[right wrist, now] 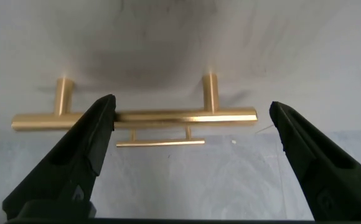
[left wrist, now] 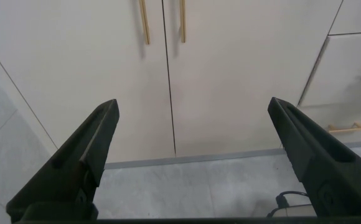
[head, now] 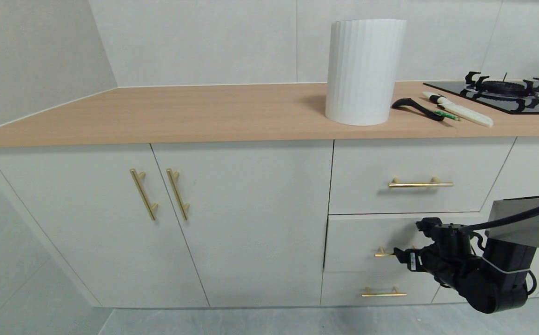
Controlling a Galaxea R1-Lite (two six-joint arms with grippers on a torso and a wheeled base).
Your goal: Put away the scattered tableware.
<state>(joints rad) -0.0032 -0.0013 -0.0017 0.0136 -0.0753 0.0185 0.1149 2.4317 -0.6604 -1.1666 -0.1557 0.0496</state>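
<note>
The middle drawer handle [right wrist: 155,117] stands directly before the wide-spread right hand [right wrist: 191,107].

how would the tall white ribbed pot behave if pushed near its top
The tall white ribbed cylindrical pot is taller than wide, so a high push may tip it. Its flat base on the smooth wooden countertop suggests a low push slides it. It looks rigid, possibly ceramic, hence breakable.

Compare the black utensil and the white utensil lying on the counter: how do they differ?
The black utensil is curved, shorter, and nearer the white container; the white utensil is straight, longer, and nearer the hob. Both lie flat on the countertop.
</note>
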